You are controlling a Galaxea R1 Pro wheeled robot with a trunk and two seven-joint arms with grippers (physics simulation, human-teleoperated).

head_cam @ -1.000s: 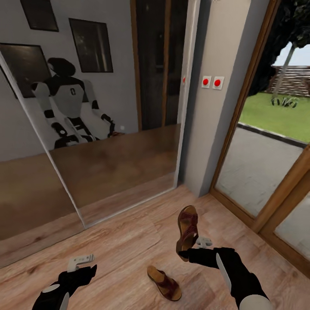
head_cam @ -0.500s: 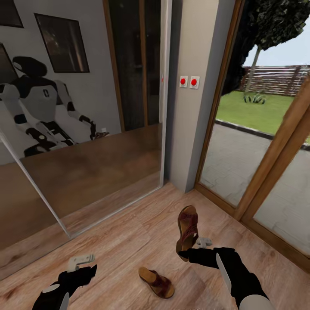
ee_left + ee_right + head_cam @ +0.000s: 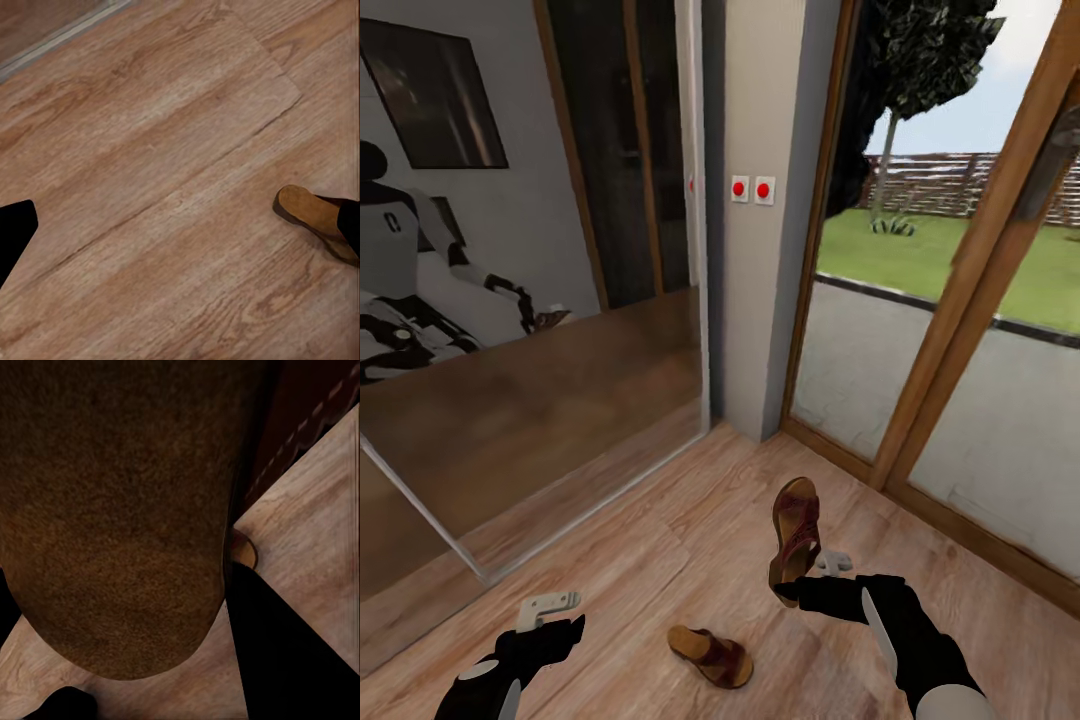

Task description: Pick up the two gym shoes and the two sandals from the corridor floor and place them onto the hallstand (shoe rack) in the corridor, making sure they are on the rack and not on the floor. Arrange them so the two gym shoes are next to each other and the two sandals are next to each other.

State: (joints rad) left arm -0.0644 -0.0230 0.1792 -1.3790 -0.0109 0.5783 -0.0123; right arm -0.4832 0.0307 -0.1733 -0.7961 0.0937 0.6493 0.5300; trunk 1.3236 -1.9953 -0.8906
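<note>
The corridor floor [image 3: 660, 560] spreads in warm wood-grain planks between a big mirrored sliding door [image 3: 530, 330] and the glazed garden doors [image 3: 920, 380], and the shoe rack is nowhere to be seen from here, so a drive is likely needed before anything gets shelved. The right gripper [image 3: 800, 585] has one sandal [image 3: 796, 540] pinched at its heel end, the shoe standing up on end above the planks with its toe pointing away from the robot; in the right wrist view the tan insole [image 3: 112, 510] looms right against the camera. It looks light and fairly stiff in the sole, so a heel pinch should carry it, though it may swing. The second sandal [image 3: 709, 655] lies flat on the floor between the two arms, sole down, and its heel also peeks in beside a finger in the left wrist view. I would take it across the sole edges at mid-length or by the patterned strap, which is soft and could give. The left gripper [image 3: 550, 612] hovers empty, jaws spread, near that sandal but apart from it.
</note>
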